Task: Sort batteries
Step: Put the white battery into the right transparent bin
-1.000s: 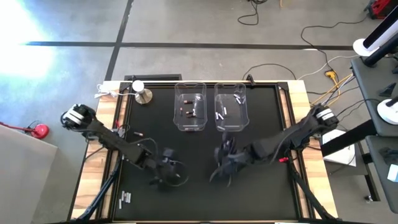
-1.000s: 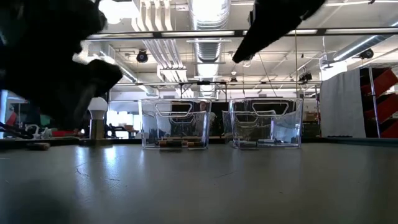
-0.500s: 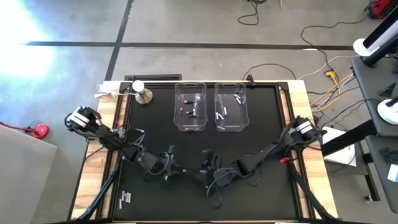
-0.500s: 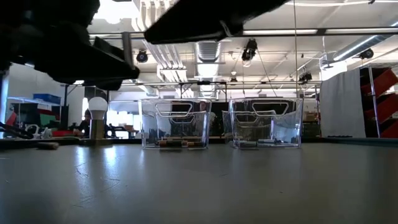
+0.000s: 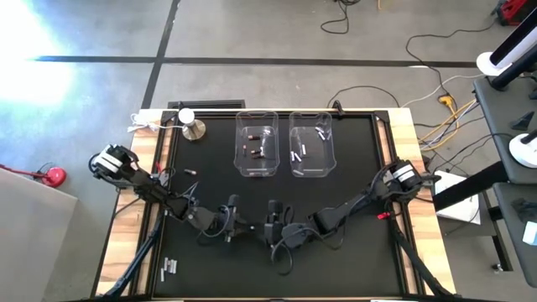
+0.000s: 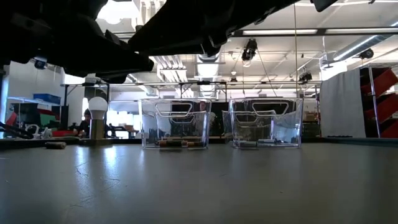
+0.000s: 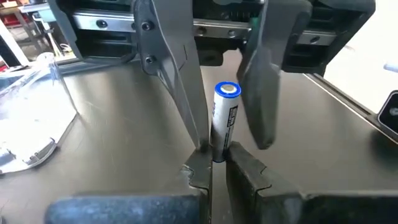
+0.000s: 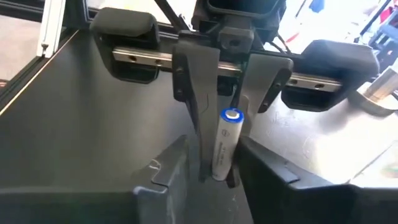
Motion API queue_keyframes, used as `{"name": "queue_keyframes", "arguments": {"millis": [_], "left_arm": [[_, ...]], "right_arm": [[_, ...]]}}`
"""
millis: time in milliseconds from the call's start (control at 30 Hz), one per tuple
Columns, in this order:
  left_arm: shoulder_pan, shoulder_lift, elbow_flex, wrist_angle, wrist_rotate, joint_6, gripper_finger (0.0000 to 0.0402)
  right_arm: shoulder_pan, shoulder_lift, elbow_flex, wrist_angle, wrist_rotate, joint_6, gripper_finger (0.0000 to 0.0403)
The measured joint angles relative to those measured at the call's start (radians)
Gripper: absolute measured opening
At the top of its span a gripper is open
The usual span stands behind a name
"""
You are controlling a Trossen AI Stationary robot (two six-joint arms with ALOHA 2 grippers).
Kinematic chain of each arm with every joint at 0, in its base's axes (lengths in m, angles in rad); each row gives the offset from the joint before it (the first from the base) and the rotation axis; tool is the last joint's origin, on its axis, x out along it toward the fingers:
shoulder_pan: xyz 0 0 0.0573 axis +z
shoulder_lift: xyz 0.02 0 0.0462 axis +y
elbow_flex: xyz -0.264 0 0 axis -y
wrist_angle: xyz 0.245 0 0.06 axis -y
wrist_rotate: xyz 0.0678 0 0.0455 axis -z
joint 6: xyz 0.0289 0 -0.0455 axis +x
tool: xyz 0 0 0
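**Q:** Over the tabletop point(image 5: 352, 180), short of the two clear bins point(image 5: 257, 153), what could have failed you?

**A:** Your left pincer point(image 7: 217, 165) was clamped shut on only the lower end of the white battery point(image 7: 225, 121). Your right pincer point(image 8: 214, 155) stood parted around it, gripping nothing.

**Q:** The cause?

**A:** So slight a hold. A brush from the parted fingers point(image 7: 264, 87) would probably have tipped the cell or dropped it.
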Motion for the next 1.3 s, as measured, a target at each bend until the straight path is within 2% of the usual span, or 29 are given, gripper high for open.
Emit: {"name": "queue_keyframes", "arguments": {"millis": [200,400,500,667,867,1000,1100,1200,1300], "left_arm": [[-0.001,0.001,0.000,0.000,-0.003,0.007,0.0012],[0.000,0.002,-0.001,-0.021,-0.002,-0.002,0.0017],[0.001,-0.020,-0.001,-0.032,-0.006,0.029,0.0031],[0.001,-0.128,-0.001,-0.192,-0.085,0.149,0.0073],[0.003,-0.432,0.015,-0.448,-0.279,0.312,0.0123],[0.010,-0.633,0.089,-0.459,-0.316,0.499,0.0139],[0.012,-0.726,0.157,-0.462,-0.311,0.543,0.0141],[0.011,-0.782,0.206,-0.509,-0.307,0.511,0.0141],[0.010,-0.794,0.202,-0.581,-0.236,0.485,0.0136]], "right_arm": [[-0.009,-0.001,-0.001,0.004,-0.001,-0.001,0.0031],[-0.021,-0.005,-0.001,-0.011,-0.006,-0.007,0.0025],[-0.026,-0.031,0.039,-0.107,-0.010,-0.028,0.0025],[-0.040,-0.141,0.179,-0.465,0.005,-0.060,0.0025],[-0.104,-0.279,0.386,-1.029,0.101,-0.039,0.0024],[-0.227,-0.353,0.442,-1.236,0.128,-0.046,0.0024],[-0.373,-0.374,0.439,-1.329,0.041,-0.002,0.0024],[-0.542,-0.371,0.408,-1.403,-0.151,0.070,0.0024],[-0.705,-0.342,0.346,-1.404,-0.307,0.115,0.0024]]}}
